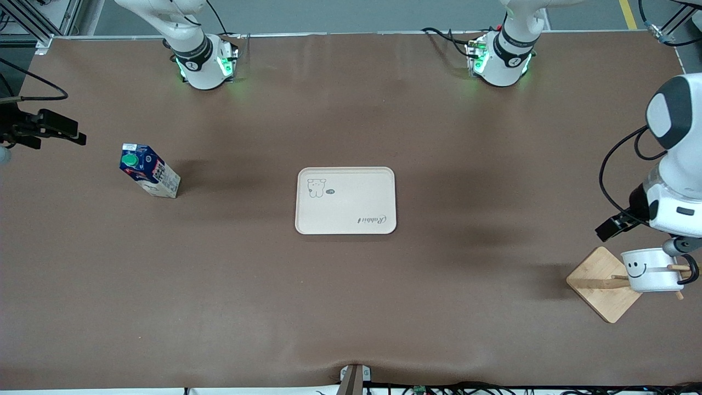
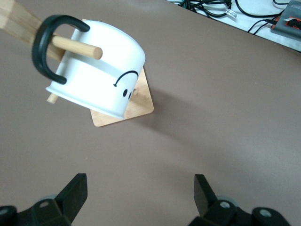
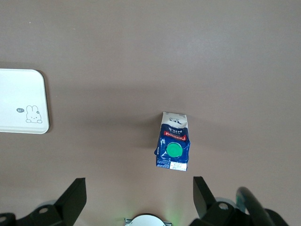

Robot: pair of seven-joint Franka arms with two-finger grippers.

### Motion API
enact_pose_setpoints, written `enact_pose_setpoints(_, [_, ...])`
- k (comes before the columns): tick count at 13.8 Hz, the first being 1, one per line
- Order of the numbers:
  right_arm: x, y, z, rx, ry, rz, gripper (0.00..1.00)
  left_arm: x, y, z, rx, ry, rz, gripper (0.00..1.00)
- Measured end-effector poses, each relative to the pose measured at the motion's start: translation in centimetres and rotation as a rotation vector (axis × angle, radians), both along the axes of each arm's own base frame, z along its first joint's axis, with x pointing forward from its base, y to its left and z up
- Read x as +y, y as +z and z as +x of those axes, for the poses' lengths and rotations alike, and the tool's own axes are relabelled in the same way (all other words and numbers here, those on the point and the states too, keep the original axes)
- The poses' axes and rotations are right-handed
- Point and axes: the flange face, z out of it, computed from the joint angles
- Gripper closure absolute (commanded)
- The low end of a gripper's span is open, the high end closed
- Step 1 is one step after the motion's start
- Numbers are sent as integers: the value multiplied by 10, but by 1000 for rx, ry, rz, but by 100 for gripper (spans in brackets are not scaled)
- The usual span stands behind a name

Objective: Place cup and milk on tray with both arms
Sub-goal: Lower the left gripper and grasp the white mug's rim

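The cream tray lies at the middle of the table and also shows in the right wrist view. The milk stands toward the right arm's end; it also shows in the right wrist view. My right gripper hangs open and empty above the table beside the milk. The cup hangs by its handle on a wooden peg at the left arm's end. My left gripper is open and empty, up in the air beside the cup and apart from it.
The wooden stand's square base sits under the cup near the left arm's end. Cables run along the table edge nearest the front camera. The right arm's base shows in its wrist view.
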Motion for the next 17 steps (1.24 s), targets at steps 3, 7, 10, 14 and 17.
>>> enact_pose_setpoints(3, [0, -1, 0, 1, 0, 0, 0, -1, -25, -2, -44, -44, 54, 0])
enact_pose_setpoints(7, [0, -1, 0, 1, 1, 0, 0, 28, -60, -16, -140, -62, 71, 0])
enact_pose_setpoints(10, [1, -1, 1, 2, 1, 0, 0, 56, -60, -27, -216, -48, 65, 0])
enact_pose_setpoints(14, [1, -3, 2, 6, 2, 1, 0, 55, -51, -25, -289, -62, 59, 0])
enact_pose_setpoints(17, [0, -4, 2, 7, 1, 1, 0, 51, -55, -23, -339, -78, 48, 0])
